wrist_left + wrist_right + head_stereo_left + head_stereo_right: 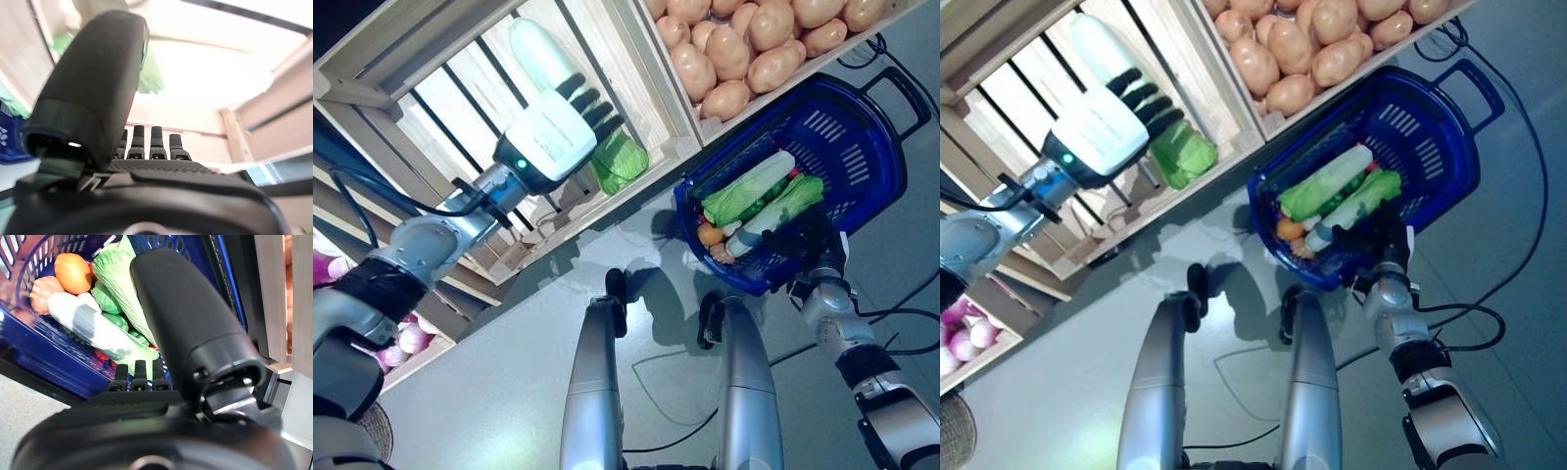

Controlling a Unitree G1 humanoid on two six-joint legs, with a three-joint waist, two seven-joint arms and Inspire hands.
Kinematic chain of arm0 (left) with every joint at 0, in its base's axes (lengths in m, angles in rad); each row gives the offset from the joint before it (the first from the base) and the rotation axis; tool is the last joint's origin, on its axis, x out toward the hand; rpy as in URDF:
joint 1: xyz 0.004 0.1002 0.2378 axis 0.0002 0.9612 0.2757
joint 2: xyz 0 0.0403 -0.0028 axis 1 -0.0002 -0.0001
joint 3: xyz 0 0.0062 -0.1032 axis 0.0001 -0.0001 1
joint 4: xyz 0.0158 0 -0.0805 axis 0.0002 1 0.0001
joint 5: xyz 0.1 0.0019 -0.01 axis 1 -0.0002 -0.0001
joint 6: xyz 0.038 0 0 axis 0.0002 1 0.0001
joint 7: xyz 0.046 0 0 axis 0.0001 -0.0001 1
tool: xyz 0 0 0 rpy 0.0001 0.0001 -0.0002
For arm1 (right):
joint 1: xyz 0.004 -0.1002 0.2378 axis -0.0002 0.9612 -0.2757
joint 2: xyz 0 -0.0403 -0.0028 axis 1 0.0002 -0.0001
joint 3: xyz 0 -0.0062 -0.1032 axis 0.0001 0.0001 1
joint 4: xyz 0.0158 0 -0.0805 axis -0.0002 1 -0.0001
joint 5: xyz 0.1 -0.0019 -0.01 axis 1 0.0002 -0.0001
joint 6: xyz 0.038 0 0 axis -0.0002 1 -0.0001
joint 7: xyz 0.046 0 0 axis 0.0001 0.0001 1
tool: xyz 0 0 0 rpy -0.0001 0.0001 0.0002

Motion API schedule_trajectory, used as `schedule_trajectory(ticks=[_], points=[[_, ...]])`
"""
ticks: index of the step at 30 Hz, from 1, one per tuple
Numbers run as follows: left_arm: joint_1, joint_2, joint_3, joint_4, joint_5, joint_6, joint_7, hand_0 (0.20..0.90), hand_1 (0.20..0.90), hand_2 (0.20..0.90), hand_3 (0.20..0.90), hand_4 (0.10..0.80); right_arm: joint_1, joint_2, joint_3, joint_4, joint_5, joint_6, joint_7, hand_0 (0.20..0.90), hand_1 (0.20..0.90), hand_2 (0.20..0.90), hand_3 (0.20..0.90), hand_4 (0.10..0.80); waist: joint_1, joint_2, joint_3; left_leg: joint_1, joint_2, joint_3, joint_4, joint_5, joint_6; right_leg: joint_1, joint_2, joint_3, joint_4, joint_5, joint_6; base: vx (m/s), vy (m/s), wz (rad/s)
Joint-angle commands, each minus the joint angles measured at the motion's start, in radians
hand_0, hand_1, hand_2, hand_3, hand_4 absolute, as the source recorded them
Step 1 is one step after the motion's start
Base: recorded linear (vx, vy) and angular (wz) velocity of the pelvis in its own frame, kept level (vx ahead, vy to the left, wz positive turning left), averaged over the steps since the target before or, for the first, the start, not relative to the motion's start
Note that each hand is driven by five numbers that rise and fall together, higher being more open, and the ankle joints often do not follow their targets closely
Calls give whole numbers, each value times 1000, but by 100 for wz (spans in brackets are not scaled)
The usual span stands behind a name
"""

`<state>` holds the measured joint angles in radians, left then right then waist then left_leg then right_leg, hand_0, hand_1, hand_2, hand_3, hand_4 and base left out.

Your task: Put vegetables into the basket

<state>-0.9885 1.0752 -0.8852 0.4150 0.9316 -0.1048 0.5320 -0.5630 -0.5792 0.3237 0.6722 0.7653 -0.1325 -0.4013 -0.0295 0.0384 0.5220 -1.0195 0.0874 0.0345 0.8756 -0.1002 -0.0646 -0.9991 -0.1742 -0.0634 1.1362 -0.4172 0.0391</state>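
Note:
My left hand point(553, 132) reaches into a wooden slatted crate point(666, 117), fingers straight and holding nothing point(151, 166). Under and beside its fingers lies a long Chinese cabbage with a white stalk and green leaves. A blue plastic basket point(871, 147) sits to the right, holding two long white-stalked cabbages, an orange vegetable point(73, 271) and other vegetables. My right hand point(808, 245) rests at the basket's near rim. Its fingers point(139, 374) lie straight against the wall, and its thumb point(186, 323) reaches over the rim.
A second crate full of potatoes point(744, 49) stands beyond the basket. Pink onions point(406, 343) show in a low bin at the left. The basket's black handle point(901, 93) sticks out on its far side. Grey floor lies in front of the crates.

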Motion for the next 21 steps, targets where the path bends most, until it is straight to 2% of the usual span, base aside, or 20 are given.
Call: schedule_trajectory(ticks=[1,5,9,11,16,21], points=[[-115,-22,45,21,-65,16,54,900,900,900,900,800,-62,-76,-15,-84,34,-51,-8,900,900,900,900,800,-26,-1,-2,124,17,83,-11,-150,36,71,27,-6,-175,169,1,-5,68,-5],[-130,-38,9,75,-94,40,-32,900,900,900,900,800,-77,-84,-5,-91,36,-43,-21,900,900,900,900,800,-33,-2,-2,117,23,90,-10,-152,35,64,29,1,-177,168,4,-3,36,-10],[-116,-53,17,121,-127,74,-35,900,900,900,900,800,-83,-89,-6,-93,35,-40,-37,900,900,900,900,800,-35,-1,-2,111,28,92,-13,-150,32,59,28,5,-178,167,7,0,15,-3],[-106,-57,24,139,-117,87,0,900,900,900,900,800,-82,-91,-11,-90,33,-40,-31,900,900,900,900,800,-35,-2,-2,113,28,92,-20,-147,31,60,28,5,-181,168,8,0,0,0],[-63,-81,87,206,-55,103,198,900,900,900,900,800,-75,-90,-20,-93,27,-49,-26,900,900,900,900,800,-34,-7,-2,109,28,86,-22,-146,27,58,29,6,-185,168,8,0,0,0],[-45,-105,125,233,-11,110,258,900,900,900,900,800,-65,-78,-30,-109,14,-47,-34,900,900,900,900,800,-35,-12,-2,102,26,81,-17,-150,24,53,28,7,-180,164,7,0,0,0]])
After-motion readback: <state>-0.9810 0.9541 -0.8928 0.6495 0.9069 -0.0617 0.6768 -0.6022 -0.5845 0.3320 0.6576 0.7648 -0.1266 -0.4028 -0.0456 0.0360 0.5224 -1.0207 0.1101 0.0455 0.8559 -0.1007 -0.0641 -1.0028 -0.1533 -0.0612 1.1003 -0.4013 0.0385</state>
